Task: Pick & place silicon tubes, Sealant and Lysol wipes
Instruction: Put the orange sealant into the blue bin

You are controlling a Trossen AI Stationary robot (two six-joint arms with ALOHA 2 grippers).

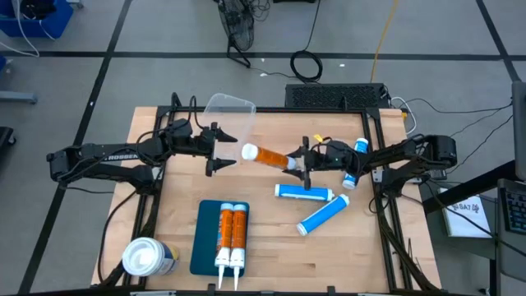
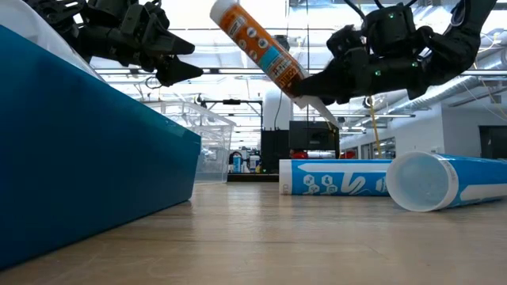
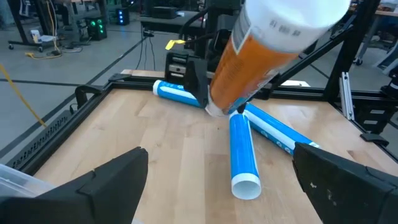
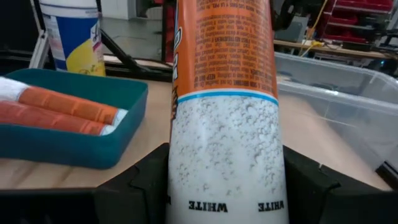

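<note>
I have the table (image 1: 271,247) in front of me, and the biggest thing on it is the dark blue tray (image 1: 207,238) near the front edge, left of middle, with two orange tubes (image 1: 232,234) lying side by side in it, nozzles toward the front. The Lysol wipes (image 1: 148,256) stand upright at the front left corner, just beside the tray. A clear plastic bin (image 1: 228,111) sits at the back edge. Two blue tubes (image 1: 306,193) lie on the boards right of centre, a third near the right edge under the right arm.

The right gripper (image 1: 297,162) is pinching the orange sealant tube (image 1: 267,155) by the white band of its body and holding it clear of the table, over the middle. Its long axis runs left-right, slanting up toward its capped end, which points at the left gripper (image 1: 220,148).

That left gripper hangs just beside the cap, jaws spread wide and empty, facing it. So the tube lies straight ahead of the left pincer, end on. I judge a handover or a carry to the tray is next; the tray lies toward the front, nearer the left arm.
</note>
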